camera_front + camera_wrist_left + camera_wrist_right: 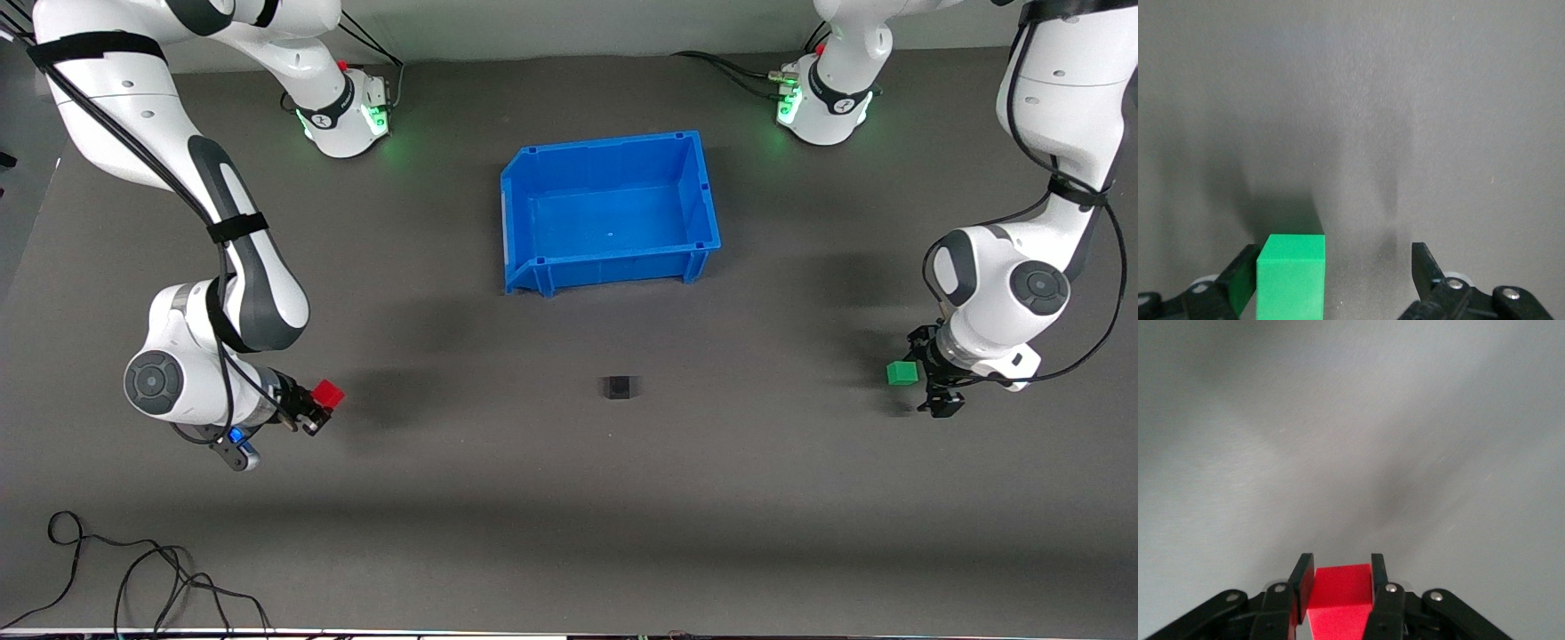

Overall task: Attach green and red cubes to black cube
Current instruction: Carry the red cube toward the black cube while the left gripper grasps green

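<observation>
The right gripper (1338, 583) has its fingers clamped on the red cube (1338, 593). The left gripper (1331, 267) has its fingers spread wide, the green cube (1291, 277) touching one finger. The black cube (618, 387) sits mid-bench between them.

Open grey mat (569, 498) all around the small matte black cube (617, 387); either gripper could reach it level from its own end of the table. Only obstacle: big blue plastic bin (702, 191), farther from the front camera, well apart.
</observation>
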Controlling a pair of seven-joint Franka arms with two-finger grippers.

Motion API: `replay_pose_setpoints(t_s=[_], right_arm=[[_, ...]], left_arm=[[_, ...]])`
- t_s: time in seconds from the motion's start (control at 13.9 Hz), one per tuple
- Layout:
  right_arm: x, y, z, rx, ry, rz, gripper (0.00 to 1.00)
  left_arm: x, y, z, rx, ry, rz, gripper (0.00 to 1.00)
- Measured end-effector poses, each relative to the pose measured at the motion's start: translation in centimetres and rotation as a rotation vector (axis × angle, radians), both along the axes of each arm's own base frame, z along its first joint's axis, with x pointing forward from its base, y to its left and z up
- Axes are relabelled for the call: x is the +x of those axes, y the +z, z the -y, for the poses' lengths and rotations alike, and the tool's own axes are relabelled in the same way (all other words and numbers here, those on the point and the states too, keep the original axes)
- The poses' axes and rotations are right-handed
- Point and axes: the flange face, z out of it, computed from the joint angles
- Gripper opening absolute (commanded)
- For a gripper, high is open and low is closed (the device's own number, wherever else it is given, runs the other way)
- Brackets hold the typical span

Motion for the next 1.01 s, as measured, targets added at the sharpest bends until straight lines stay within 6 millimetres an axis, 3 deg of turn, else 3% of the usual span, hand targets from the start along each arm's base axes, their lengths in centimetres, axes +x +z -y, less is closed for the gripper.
replay_pose_setpoints(t_s=[0.07, 0.22, 0.36, 0.5, 0.58, 0.87, 1.01], right_arm=[[0.4, 0.0, -2.3, 0.021, -0.084, -0.002, 0.17], [0.9, -0.6, -8.5, 0.026, -0.245, -0.012, 0.16], [1.2, -2.3, -13.4, 0.019, -0.392, -0.029, 0.15], [1.5, -4.1, -16.7, 0.050, -0.494, -0.063, 0.14], [1.5, -5.0, -18.3, 0.071, -0.542, -0.085, 0.14], [1.1, -7.1, -26.6, 0.152, -0.709, -0.054, 0.13], [0.3, -7.4, -29.9, 0.193, -0.760, -0.024, 0.13]], left_arm=[[0.0, -0.3, 0.2, 0.000, -0.003, -0.004, 0.96], [0.1, -0.5, 0.1, 0.000, -0.003, -0.005, 0.84], [0.1, -0.5, 0.1, 0.001, -0.003, -0.005, 0.52], [0.1, -0.5, 0.0, 0.001, -0.002, -0.005, 0.07], [0.1, -0.5, 0.0, 0.001, -0.003, -0.006, 0.00], [0.2, -0.5, 0.0, 0.002, -0.003, -0.005, 0.00], [0.7, 0.0, 0.0, 0.003, -0.003, 0.001, 0.00]])
